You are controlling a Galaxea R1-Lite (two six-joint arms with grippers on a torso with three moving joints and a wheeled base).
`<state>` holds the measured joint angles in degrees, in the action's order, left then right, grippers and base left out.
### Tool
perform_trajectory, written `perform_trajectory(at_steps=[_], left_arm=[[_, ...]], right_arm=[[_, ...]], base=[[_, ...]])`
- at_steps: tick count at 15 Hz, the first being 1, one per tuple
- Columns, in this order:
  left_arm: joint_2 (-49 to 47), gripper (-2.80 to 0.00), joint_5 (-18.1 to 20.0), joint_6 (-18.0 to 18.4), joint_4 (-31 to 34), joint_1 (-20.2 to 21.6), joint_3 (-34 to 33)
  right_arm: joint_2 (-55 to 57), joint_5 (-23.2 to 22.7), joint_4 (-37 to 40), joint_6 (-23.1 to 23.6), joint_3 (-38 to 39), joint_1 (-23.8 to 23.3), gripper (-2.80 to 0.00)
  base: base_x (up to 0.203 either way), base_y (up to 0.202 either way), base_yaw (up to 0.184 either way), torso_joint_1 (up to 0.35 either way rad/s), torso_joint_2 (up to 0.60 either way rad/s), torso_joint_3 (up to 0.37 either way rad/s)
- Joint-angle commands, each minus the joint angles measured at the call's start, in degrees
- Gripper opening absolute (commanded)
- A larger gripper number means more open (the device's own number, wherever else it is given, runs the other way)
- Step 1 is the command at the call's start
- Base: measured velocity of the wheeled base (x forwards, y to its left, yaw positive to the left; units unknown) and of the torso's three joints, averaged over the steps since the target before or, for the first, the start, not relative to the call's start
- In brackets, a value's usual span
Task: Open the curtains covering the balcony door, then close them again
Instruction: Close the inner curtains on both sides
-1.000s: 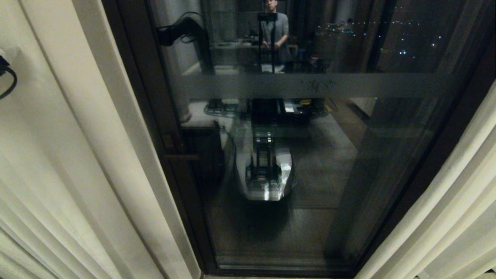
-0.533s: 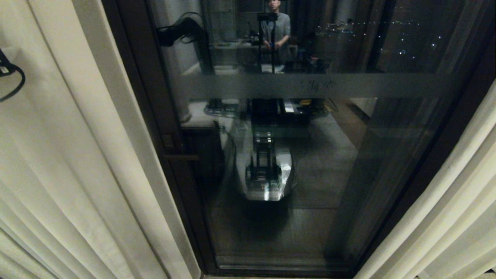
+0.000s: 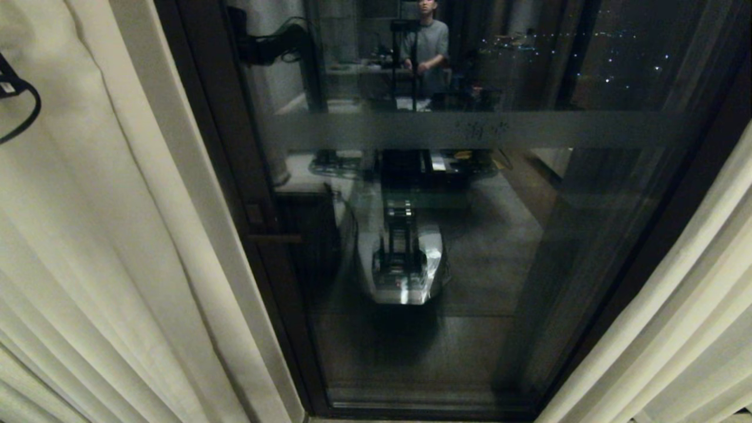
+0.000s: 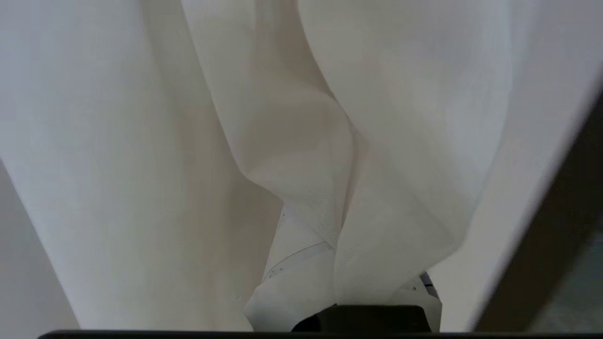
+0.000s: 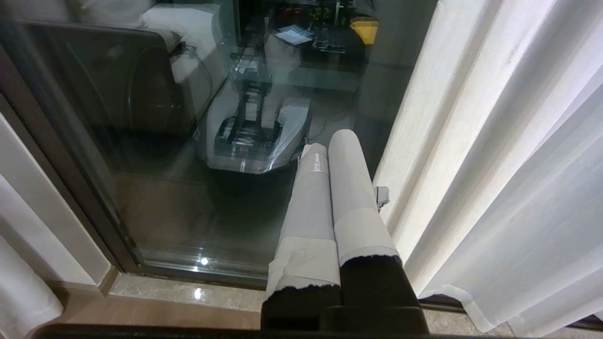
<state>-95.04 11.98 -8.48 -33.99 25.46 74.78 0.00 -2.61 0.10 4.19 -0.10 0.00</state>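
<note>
Closing since a second ago, the left gripper (image 4: 330, 263) now has its jaws pinched on a fold of the curtains (image 4: 301, 141). Beside it stands the balcony door (image 3: 470, 235). The right gripper (image 5: 332, 150) hangs shut, empty.

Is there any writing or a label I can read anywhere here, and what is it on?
Nothing can be read.
Dark marks on the frosted band of the balcony door: too blurred to read.
Small white tag on the black cable against the left curtain: too small to read.
</note>
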Motion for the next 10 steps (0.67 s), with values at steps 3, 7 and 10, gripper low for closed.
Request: perform_trajectory(at_steps=[3,7,10], left_arm=[[5.95,-2.8,-0.11,-0.04,0.06,-4.45,-2.18],[8.12,-2.8,-0.28,-0.13,0.14,-11.83,-2.43],[9.29,-2.8,-0.74,-0.08,0.39,-18.65,-3.22]], right_arm=[[0.0,-0.03,-0.01,0.03,0.01,0.0,-2.8],[0.09,-0.03,-0.01,0.03,0.01,0.0,-2.8],[0.08,-0.03,-0.01,0.03,0.01,0.0,-2.8]], base=[[0.0,0.0,0.0,0.0,0.0,0.0],[0.0,0.0,0.0,0.0,0.0,0.0],[0.0,0.0,0.0,0.0,0.0,0.0]])
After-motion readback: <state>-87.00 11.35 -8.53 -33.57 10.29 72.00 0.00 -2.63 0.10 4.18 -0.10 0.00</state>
